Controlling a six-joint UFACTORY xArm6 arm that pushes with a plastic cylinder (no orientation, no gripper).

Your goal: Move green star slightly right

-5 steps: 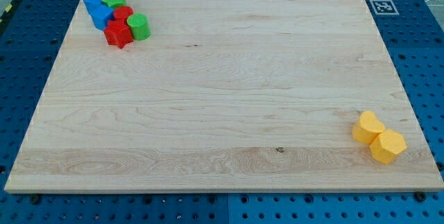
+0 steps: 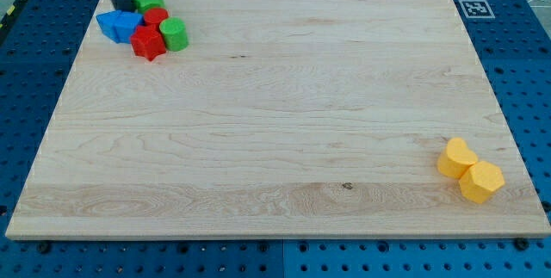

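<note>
Top-left corner of board: my tip, a bare rod with no fingers, holding nothing, sits just left of green star, blue blocks below.

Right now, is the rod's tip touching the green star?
Cannot tell. In the camera view my tip sits right at the left edge of the green star, above the blue blocks; no gap or contact shows plainly.

Pale wooden board, blue perforated table, even light
</note>
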